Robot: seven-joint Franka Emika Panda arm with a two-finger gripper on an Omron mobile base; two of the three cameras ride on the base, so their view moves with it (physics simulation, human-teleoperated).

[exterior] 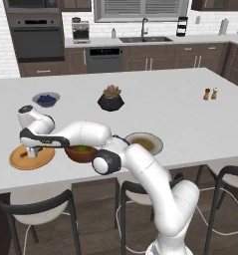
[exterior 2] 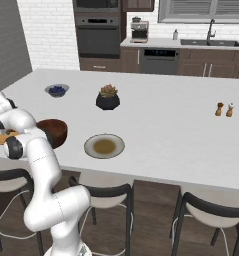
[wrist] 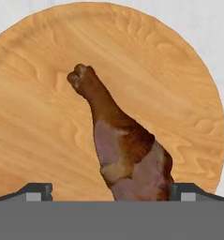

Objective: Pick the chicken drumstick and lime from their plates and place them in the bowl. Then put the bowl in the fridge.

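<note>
The drumstick (wrist: 125, 150) lies on the wooden plate (wrist: 33, 117) at your counter's (exterior: 165, 107) near left edge; your hand (wrist: 108, 192) hovers just above, fingers spread either side of its thick end. Beside it, the lime (exterior: 83, 148) sits in the bowl (exterior: 80, 154).

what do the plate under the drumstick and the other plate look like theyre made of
Plate under the chicken drumstick: the orange-tan plate looks like light wood with a smooth matte finish, going by the flowing grain lines across it.

Grey plate: probably glazed ceramic or stoneware, pale grey rim around a darker olive centre; the rendering leaves this open.
</note>
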